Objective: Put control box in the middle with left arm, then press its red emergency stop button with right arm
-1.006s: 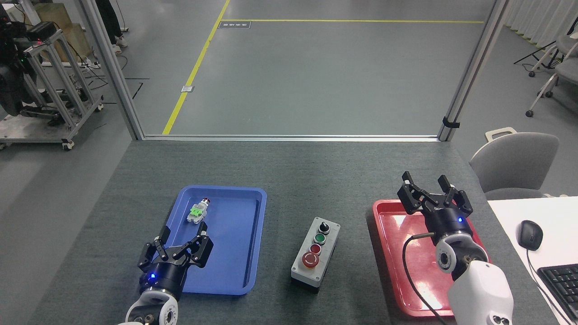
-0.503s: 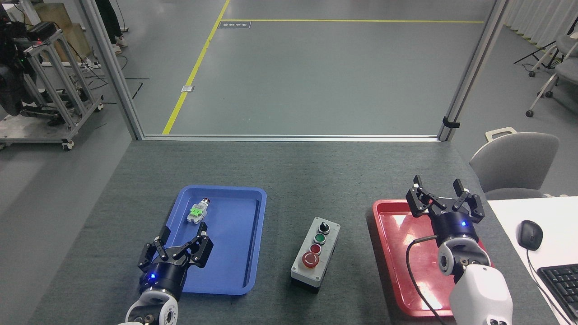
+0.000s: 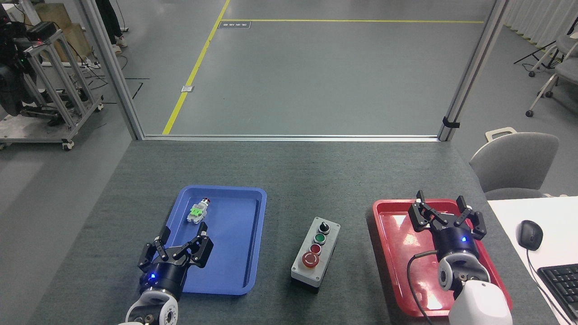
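Observation:
The control box [image 3: 315, 253] rests on the bare dark-grey tabletop [image 3: 293, 171] between the two trays, with its light-grey lid up. Its red emergency stop button [image 3: 310, 259] is at the near end of the row, nothing touching it. My left gripper [image 3: 178, 239] hovers open and empty over the near left part of the blue tray [image 3: 235, 271], well left of the box. Open and empty too, my right gripper [image 3: 446, 208] with the thin black cable hangs over the red tray [image 3: 393, 253], to the right of the box.
A small green-tagged push-button part [image 3: 198, 211] lies in the far part of the blue tray. A grey chair [image 3: 515, 164] and a white desk with a mouse [image 3: 529, 234] and keyboard [image 3: 560, 284] stand at the right. An aluminium frame [image 3: 289, 137] borders the table's far edge.
My right gripper has drawn back toward me and slightly right over the red tray, still open. The left gripper and the control box have stayed put.

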